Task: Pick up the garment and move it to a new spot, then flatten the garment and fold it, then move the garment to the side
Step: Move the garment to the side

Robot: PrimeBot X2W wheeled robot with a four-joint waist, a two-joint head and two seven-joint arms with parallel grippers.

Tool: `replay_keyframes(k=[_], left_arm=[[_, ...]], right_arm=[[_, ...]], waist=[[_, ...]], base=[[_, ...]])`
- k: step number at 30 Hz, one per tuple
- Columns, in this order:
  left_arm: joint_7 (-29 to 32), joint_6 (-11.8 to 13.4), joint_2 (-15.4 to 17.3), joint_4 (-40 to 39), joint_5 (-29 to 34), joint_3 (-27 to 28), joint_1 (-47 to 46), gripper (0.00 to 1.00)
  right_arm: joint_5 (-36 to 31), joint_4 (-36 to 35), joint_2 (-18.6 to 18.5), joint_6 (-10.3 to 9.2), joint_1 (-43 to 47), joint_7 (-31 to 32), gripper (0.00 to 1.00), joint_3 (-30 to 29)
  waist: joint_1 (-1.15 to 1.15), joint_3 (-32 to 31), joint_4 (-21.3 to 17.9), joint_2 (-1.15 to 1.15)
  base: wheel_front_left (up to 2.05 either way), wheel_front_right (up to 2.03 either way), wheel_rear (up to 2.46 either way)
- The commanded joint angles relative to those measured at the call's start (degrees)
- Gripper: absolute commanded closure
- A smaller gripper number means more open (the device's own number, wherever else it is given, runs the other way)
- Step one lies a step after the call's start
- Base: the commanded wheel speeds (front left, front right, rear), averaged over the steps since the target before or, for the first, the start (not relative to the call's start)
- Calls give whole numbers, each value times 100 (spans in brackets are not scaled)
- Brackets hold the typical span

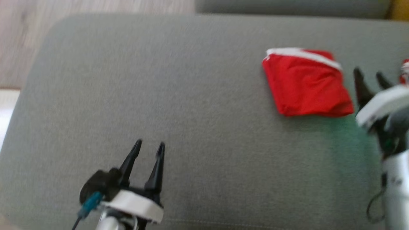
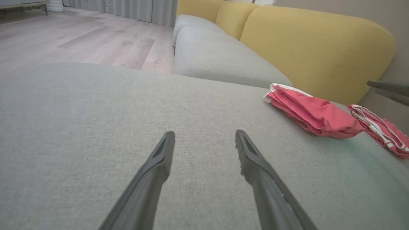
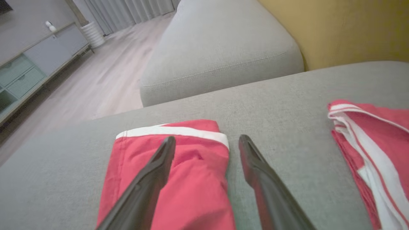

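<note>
Currently, the garment (image 1: 306,84), a red piece with a white band along its far edge, is seen folded into a compact rectangle on the right part of the grey seat cushion (image 1: 191,95). The right gripper (image 1: 370,76) is found just beside the garment's right edge, its two dark fingers spread apart with nothing caught between them. In the right wrist view, one finger is seen over the red cloth and the other over bare cushion just past the fold's edge; whether the cloth is touched cannot be told. The left gripper (image 1: 150,144) is held well apart from the garment, over the near left of the cushion, likewise spread and empty. A striped red cloth (image 3: 383,131) with white lines is laid near the garment, on its right. A yellow backrest (image 2: 319,48) is seen behind.
</note>
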Motion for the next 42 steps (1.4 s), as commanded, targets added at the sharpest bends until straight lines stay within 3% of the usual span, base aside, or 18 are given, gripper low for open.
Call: replay_keyframes(k=[1,7,13,14,15,23,30,36,42], left_arm=[[-35,34,3,-153,-58,84,-171,0],[-35,117,3,-116,-154,-215,-381,0],[-35,241,3,-126,-179,-278,-427,0],[-35,261,3,-135,-176,-255,-421,0],[-35,283,3,-143,-170,-228,-413,0],[-35,255,3,-207,-41,-26,-386,0],[-35,69,3,-130,187,-42,-587,0],[-35,-90,3,39,466,-207,-795,0],[-35,-157,12,14,592,-125,-697,0]], right_arm=[[-34,34,-89,-4,-320,204,0,-78],[-424,967,-151,-4,-1043,851,0,-688],[-454,1607,104,-4,-1314,1099,0,-1098],[-415,1631,146,-4,-1343,1038,25,-1129],[-405,1645,167,-4,-1369,958,100,-1160],[-150,1134,116,-4,-1478,774,100,-473],[31,380,-540,-4,-1351,911,100,-186],[-364,535,-1148,-4,-1516,815,100,-469],[-1290,1226,-1678,-4,-1840,137,100,-811]], waist=[[-1,505,324,0],[-1,760,592,0],[-1,741,712,0],[-1,736,679,0],[-1,726,629,0],[-1,794,-320,0],[-1,969,-1148,0],[-1,1167,-1236,0],[-1,1273,-882,0]], base=[[0,0,0],[0,0,0],[0,0,0],[0,0,0],[0,0,0],[0,0,0],[0,0,0],[0,0,0],[0,0,0]])
